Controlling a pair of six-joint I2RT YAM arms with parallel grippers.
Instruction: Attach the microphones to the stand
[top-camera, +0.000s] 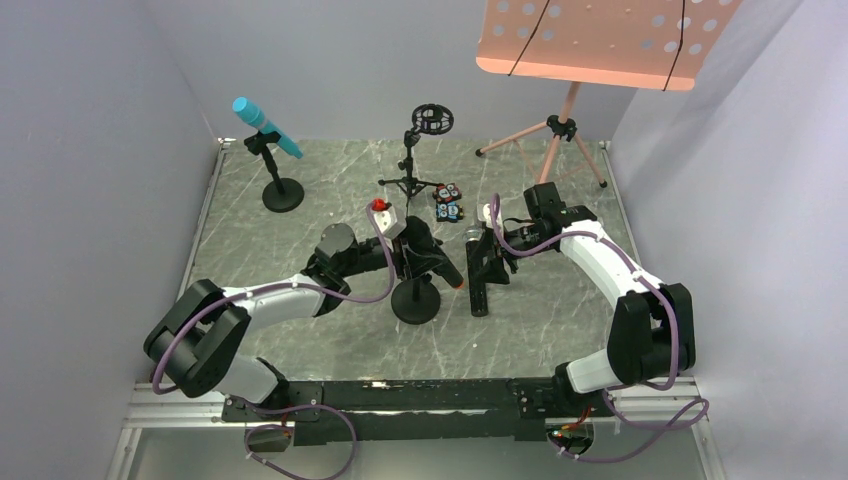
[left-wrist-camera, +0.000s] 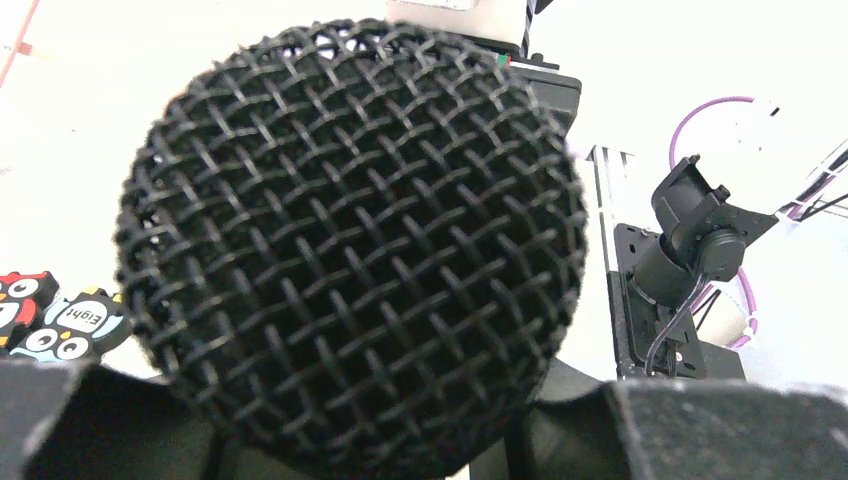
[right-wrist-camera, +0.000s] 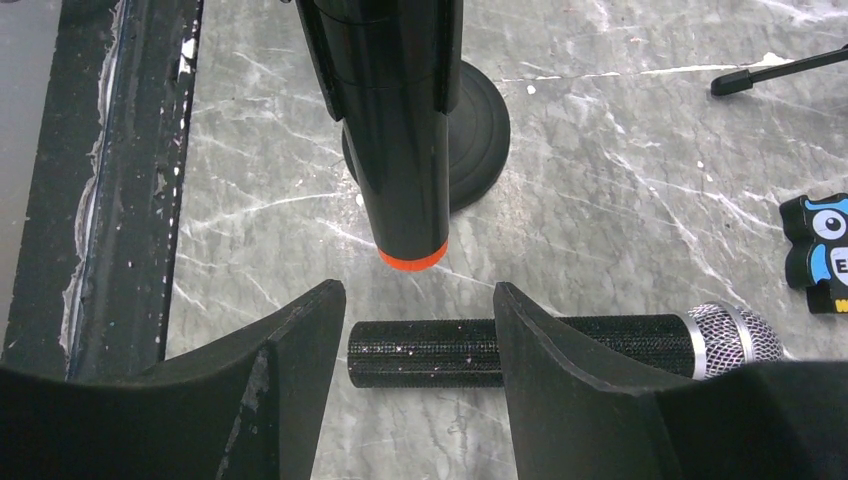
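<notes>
Your left gripper is clamped on the black microphone with the orange end, tilted over the round-based stand. Your right gripper hangs with its jaws apart, holding nothing. The silver-mesh microphone lies flat on the table just beneath, crossing the gap.

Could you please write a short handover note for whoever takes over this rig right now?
Left gripper: shut on the black microphone with the orange end, at the clip of the round-base stand; I cannot tell whether it is seated.
Right gripper: open, above the silver-mesh microphone, which lies on the table.
Done: light blue microphone sits on its stand, far left.
Left: seat the black one, then mount the silver-mesh one; the tripod stand is empty.
</notes>
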